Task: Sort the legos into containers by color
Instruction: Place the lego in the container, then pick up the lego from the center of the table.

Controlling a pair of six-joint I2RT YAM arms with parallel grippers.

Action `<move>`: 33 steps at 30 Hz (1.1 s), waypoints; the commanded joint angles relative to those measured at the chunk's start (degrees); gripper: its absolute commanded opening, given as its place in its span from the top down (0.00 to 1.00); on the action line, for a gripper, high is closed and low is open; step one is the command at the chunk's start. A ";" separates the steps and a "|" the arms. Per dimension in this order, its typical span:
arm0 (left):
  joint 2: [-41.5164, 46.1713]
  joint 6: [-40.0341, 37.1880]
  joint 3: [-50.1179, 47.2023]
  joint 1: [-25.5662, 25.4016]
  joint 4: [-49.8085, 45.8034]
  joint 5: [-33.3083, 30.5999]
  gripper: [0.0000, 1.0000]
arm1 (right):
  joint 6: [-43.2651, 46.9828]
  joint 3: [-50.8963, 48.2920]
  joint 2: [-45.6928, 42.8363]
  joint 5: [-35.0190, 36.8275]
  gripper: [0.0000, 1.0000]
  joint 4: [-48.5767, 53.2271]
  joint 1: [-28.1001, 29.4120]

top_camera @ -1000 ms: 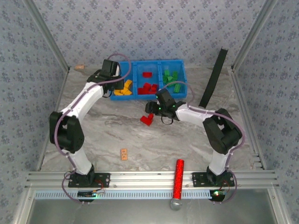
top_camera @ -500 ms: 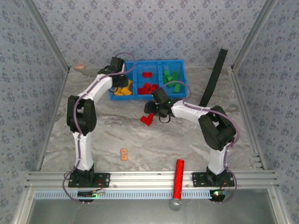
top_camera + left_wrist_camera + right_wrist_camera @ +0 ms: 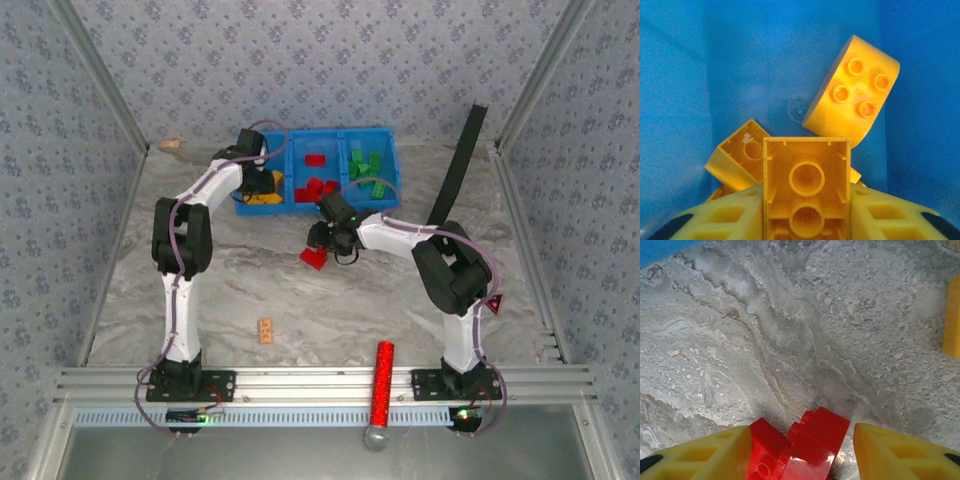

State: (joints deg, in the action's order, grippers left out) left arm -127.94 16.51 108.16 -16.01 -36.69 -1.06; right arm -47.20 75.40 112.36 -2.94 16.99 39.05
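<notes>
Both arms are reaching farther: we are holding a yellow brick [image 3: 806, 185] in the left pincer [image 3: 806, 220] inside the left bin [image 3: 740, 50]; the right pincer [image 3: 800, 450], open, is straddling red bricks [image 3: 810, 440] left on the counter [image 3: 740, 315].

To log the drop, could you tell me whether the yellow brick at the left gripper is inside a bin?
Inside: in the left wrist view, blue bin walls surround the yellow brick, with other yellow bricks beside it.

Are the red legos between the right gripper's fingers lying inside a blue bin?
No: the red legos lie on the marbled table, between the right gripper's open fingers.
</notes>
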 commanded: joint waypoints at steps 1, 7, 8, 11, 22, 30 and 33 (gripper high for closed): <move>0.05 -0.06 2.50 0.37 -1.72 1.32 0.57 | -0.96 1.55 1.35 -0.03 0.45 2.60 0.38; 1.65 -0.38 2.28 0.63 -1.90 1.63 0.53 | -1.03 0.98 1.96 -0.85 0.53 2.68 0.67; 2.04 -0.35 2.11 0.63 -1.90 1.67 0.52 | -0.92 1.07 2.14 -0.99 0.55 2.76 0.68; 3.97 -0.51 1.38 0.63 -1.91 2.15 0.52 | -0.34 1.33 2.52 -0.88 0.60 3.23 0.55; 17.00 -0.17 -8.62 -0.15 -1.28 3.34 0.49 | 2.62 -0.18 0.45 0.49 0.73 4.17 -0.27; 33.22 5.64 -27.68 -5.87 2.16 -0.19 0.48 | 10.78 3.98 -5.18 7.21 0.76 11.47 -1.15; 38.17 9.24 -33.41 -8.74 2.64 -0.39 0.46 | 17.19 8.42 -5.44 9.11 0.76 14.14 -1.79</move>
State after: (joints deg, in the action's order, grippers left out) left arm -93.78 21.23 78.00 -22.92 -35.16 -0.49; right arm -36.71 79.13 109.51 2.04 27.05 37.91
